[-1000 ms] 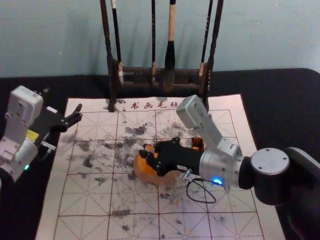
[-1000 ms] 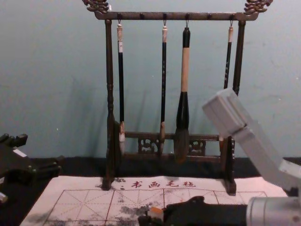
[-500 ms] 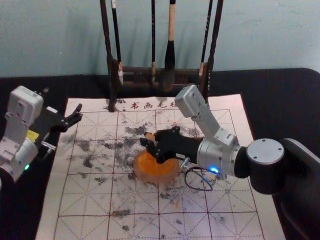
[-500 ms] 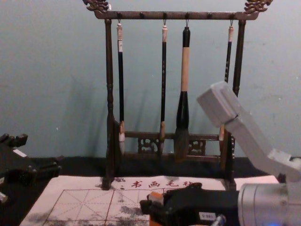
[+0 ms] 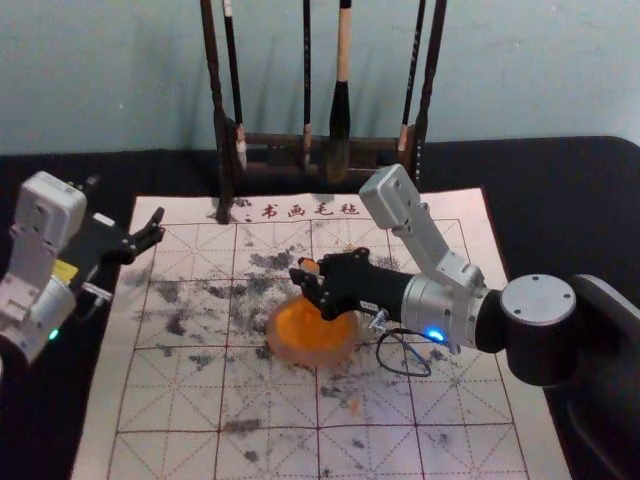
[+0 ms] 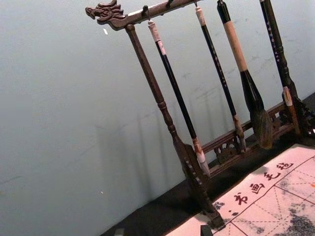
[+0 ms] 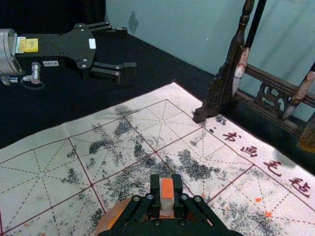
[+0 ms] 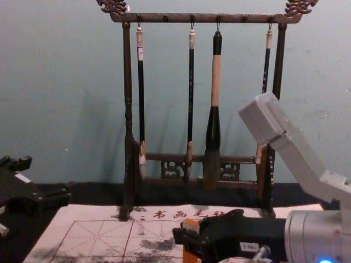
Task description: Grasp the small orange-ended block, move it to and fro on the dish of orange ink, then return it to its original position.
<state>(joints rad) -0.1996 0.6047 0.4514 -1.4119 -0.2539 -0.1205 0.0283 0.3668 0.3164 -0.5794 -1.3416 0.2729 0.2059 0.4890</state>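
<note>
The block (image 7: 167,189) is clamped in the right gripper (image 5: 307,279), near the dish's (image 5: 300,356) far edge. Grasping is done; the return is left, and how much inking remains cannot be told. The ink (image 5: 300,325), broadly seen from the head, is mostly masked in the right wrist view. The left gripper (image 7: 128,49) is parked beside the paper (image 5: 150,455), fingers apart.

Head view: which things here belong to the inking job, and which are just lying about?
In the job:
- orange-ended block, gripped upright
- right hand, holding it near the dish
- dish of orange ink

Not in the job:
- left hand, open, off to the left
- brush rack
- hanging brushes
- gridded mat, under the dish
</note>
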